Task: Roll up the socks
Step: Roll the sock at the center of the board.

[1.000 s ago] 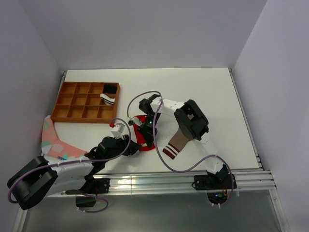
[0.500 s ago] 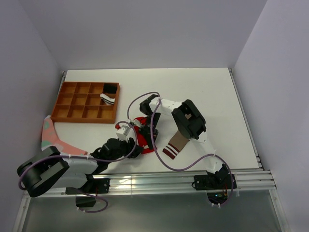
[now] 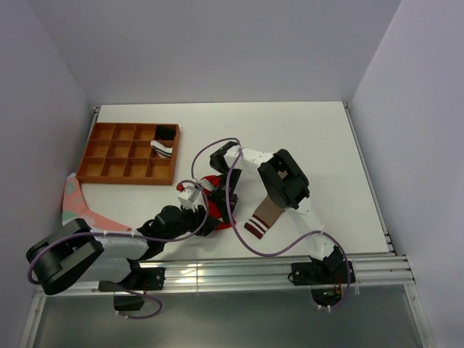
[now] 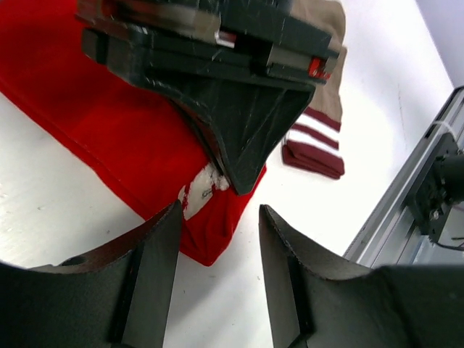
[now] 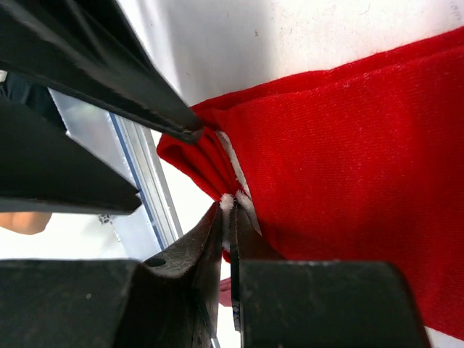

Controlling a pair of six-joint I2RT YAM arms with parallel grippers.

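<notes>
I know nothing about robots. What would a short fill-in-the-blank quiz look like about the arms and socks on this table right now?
The red sock is pinched between the ___ arm's fingers.
The left fingers stand ___, holding nothing.
The tan sock has a maroon-and-white ___ cuff.
Missing words: right, open, striped.

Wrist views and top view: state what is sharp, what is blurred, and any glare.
Left wrist: its own jaws near the lens are soft and dark; the red sock is fairly sharp. Right wrist: the sock's weave is crisp, the near jaws blurred. Top view: even light, faint shadows, bright glints on the front metal rail.
</notes>
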